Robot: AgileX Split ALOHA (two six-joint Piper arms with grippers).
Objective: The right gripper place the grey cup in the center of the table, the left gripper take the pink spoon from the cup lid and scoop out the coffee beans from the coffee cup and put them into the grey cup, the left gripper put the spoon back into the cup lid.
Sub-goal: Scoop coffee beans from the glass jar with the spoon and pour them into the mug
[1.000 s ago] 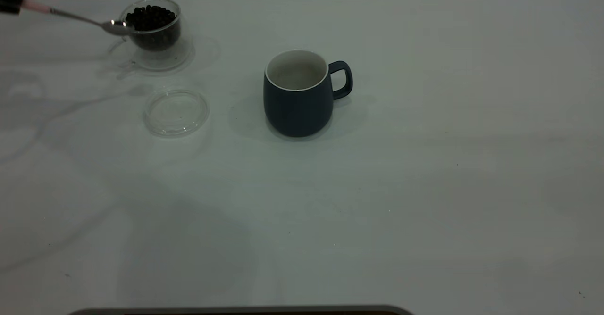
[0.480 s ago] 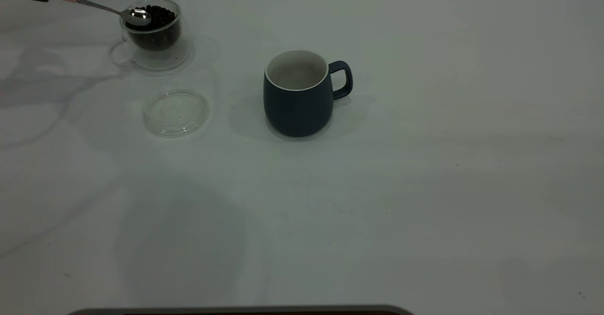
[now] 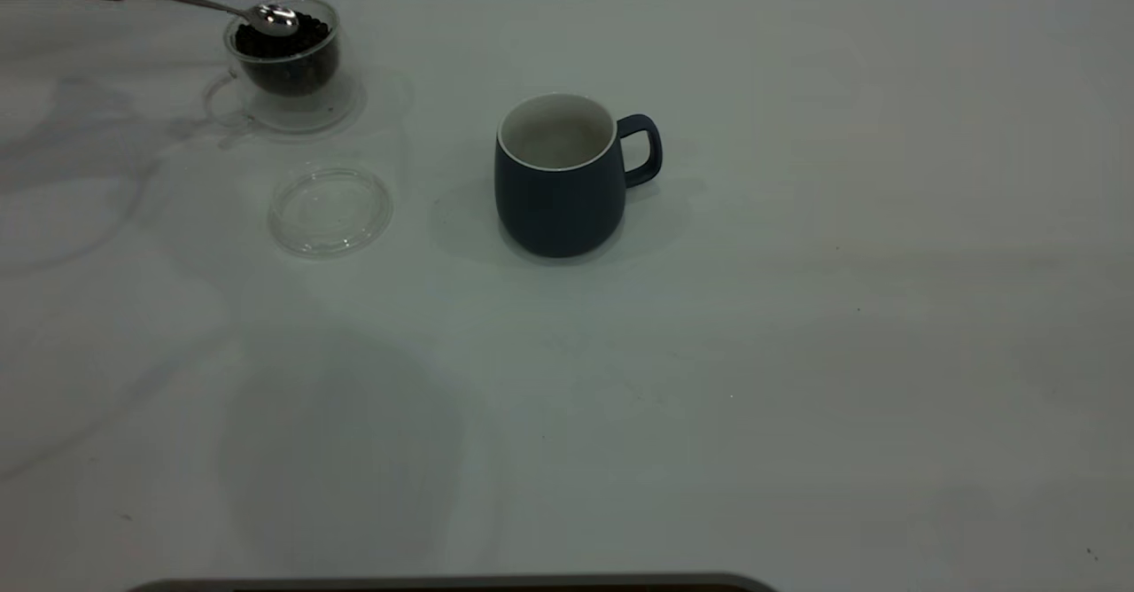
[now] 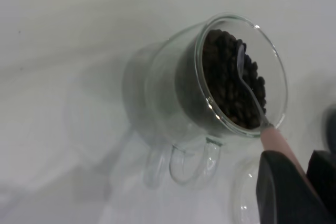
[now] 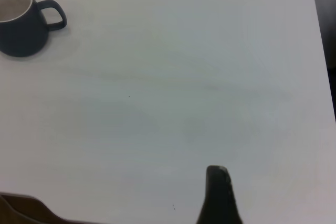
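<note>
Spoon bowl now over the beans; scoop about to begin.

Over the last second the left pincer (image 4: 294, 182) carries the pink spoon (image 3: 232, 10) from the coffee cup's rim across and down over the beans; the metal bowl now rests on the coffee beans (image 4: 231, 80) and looks empty, so I judge no scoop is taken yet. The pincer is clamped on the pink handle, just outside the glass rim, with the beans directly ahead of its tips. The grey cup (image 3: 560, 175) stands well apart from it, mid-surface, empty; the cup lid (image 3: 330, 209) lies between, bare. Right pincer (image 5: 218, 195) is parked far off; it is open and empty.
</note>
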